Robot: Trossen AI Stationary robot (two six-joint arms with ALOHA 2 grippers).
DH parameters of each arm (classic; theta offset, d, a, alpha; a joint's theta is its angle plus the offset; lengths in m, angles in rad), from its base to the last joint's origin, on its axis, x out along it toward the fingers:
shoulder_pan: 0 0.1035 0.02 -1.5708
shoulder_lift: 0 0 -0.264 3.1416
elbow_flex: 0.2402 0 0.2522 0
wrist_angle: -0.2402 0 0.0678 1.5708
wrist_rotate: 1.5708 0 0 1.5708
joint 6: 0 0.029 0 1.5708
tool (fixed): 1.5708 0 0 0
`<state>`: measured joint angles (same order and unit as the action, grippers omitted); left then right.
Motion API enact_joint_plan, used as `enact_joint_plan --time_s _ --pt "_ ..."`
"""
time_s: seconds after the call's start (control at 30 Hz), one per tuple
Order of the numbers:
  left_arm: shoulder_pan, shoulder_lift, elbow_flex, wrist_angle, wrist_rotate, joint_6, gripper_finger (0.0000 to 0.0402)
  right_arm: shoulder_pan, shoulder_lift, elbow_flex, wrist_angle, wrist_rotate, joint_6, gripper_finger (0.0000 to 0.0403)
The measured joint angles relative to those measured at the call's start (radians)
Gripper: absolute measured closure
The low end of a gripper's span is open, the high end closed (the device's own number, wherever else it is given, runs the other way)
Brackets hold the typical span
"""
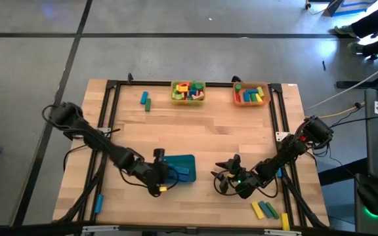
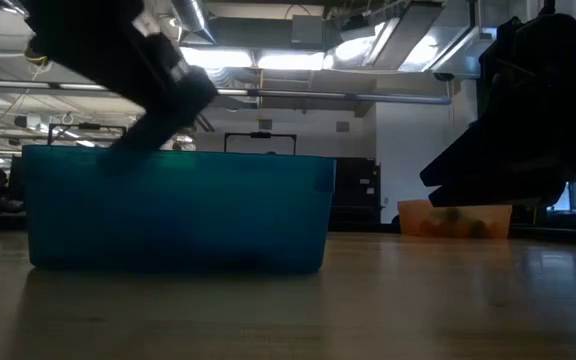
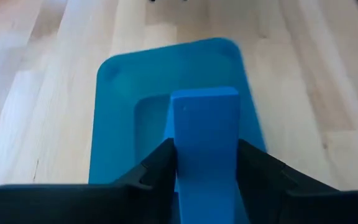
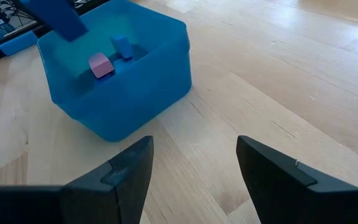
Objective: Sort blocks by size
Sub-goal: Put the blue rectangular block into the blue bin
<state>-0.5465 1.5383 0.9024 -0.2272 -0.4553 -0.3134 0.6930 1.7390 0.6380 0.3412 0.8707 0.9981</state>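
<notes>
A few blocks (image 4: 107,56) are already dropped in the teal tray (image 4: 135,93), a long blue block (image 3: 205,143) is clamped above it by the left gripper (image 3: 205,165), the right gripper (image 4: 194,168) is spread empty, and several loose blocks (image 1: 266,210) remain unsorted.

1. No text, label, brand, number or sign can be read in any view.
2. The trays, blocks and table carry no readable markings.
</notes>
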Motion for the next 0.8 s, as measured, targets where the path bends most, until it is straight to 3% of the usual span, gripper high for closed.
enact_joint_plan --time_s 0.2,0.47,0.67,0.8 --pt "0.031 0.051 0.0 0.0 0.013 -0.017 0.0248 0.0 0.0 0.0 0.0 -0.002 0.0 0.0169" --pt "0.065 0.031 0.022 -0.059 0.114 0.005 0.0198 0.0 0.0 0.0 0.0 -0.004 0.0 0.0169" --pt "0.007 -0.055 0.12 -0.39 0.144 -0.117 0.0185 0.0 0.0 0.0 -0.002 -0.006 0.0 0.0169" --pt "-0.079 -0.103 0.147 -0.593 0.225 -0.266 0.0194 0.0 0.0 0.0 -0.002 -0.008 0.0 0.0169"
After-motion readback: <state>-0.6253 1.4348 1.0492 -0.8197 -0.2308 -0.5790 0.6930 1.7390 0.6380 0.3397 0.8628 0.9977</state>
